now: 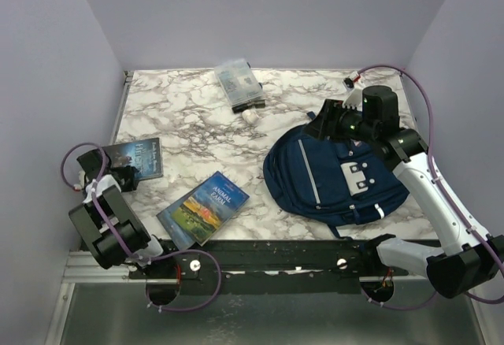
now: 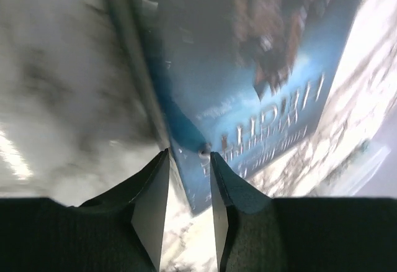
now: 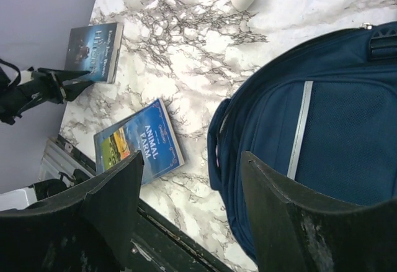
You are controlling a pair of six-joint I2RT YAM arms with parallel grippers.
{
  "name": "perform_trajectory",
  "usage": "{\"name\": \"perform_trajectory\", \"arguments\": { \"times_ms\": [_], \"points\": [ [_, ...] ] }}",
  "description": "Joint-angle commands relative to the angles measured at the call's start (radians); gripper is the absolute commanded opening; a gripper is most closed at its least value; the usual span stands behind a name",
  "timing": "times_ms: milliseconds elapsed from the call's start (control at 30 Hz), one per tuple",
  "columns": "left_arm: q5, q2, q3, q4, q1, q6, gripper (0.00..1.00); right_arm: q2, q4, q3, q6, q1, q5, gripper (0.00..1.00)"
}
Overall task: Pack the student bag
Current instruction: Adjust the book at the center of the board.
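The student bag [image 1: 335,176] is a navy backpack lying flat on the right of the marble table, and it fills the right of the right wrist view [image 3: 335,129]. My right gripper [image 1: 315,127] hovers over the bag's top left edge, open and empty [image 3: 192,157]. A dark blue book [image 1: 138,158] lies at the left. My left gripper [image 1: 126,178] is part open at its near corner [image 2: 189,154], one finger on the cover [image 2: 260,67] and one at the page edge. A blue "Animal Farm" book [image 1: 203,207] lies near the front edge [image 3: 139,145].
A small clear plastic pouch [image 1: 239,83] lies at the back centre with a small white object [image 1: 250,114] in front of it. Lilac walls close in the table on the left, back and right. The black base rail [image 1: 276,258] runs along the front.
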Motion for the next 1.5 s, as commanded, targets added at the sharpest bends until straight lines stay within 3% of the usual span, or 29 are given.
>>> {"name": "perform_trajectory", "arguments": {
  "times_ms": [0, 167, 267, 333, 467, 667, 767, 933, 1067, 1133, 1200, 1467],
  "points": [
    [0.025, 0.085, 0.148, -0.095, -0.224, 0.05, 0.34, -0.005, 0.068, -0.021, 0.026, 0.003, -0.018, 0.67],
    [0.095, 0.186, 0.244, -0.117, -0.397, 0.011, 0.34, -0.004, 0.075, -0.024, 0.032, 0.005, -0.011, 0.67],
    [0.119, 0.17, 0.302, -0.129, -0.487, 0.077, 0.36, -0.001, 0.075, -0.026, 0.03, 0.005, -0.002, 0.67],
    [0.12, 0.116, 0.326, -0.13, -0.509, 0.148, 0.42, 0.004, 0.079, -0.029, 0.029, 0.005, -0.007, 0.67],
    [-0.048, 0.082, 0.468, -0.216, -0.504, 0.387, 0.67, 0.019, 0.103, -0.044, 0.039, 0.004, -0.028, 0.67],
    [-0.283, 0.293, 0.807, -0.362, -0.477, 0.6, 0.78, 0.048, 0.113, -0.039, 0.057, 0.009, -0.059, 0.67],
    [-0.315, 0.418, 0.933, -0.371, -0.455, 0.691, 0.8, 0.051, 0.097, -0.015, 0.064, 0.013, -0.064, 0.67],
    [-0.368, 0.635, 1.211, -0.544, -0.383, 0.802, 0.81, 0.047, 0.068, 0.024, 0.063, 0.017, -0.06, 0.67],
    [-0.508, 0.655, 1.191, -0.527, -0.361, 0.903, 0.84, 0.058, 0.089, 0.001, 0.074, 0.02, -0.078, 0.67],
    [-0.456, 0.695, 1.209, -0.538, -0.32, 0.914, 0.86, 0.067, 0.114, -0.02, 0.088, 0.021, -0.1, 0.67],
    [-0.397, 0.78, 1.322, -0.646, -0.303, 0.911, 0.86, 0.07, 0.13, -0.029, 0.1, 0.031, -0.112, 0.67],
    [-0.454, 0.877, 1.364, -0.746, -0.327, 0.956, 0.86, 0.054, 0.137, -0.033, 0.091, 0.057, -0.133, 0.67]
  ]
}}
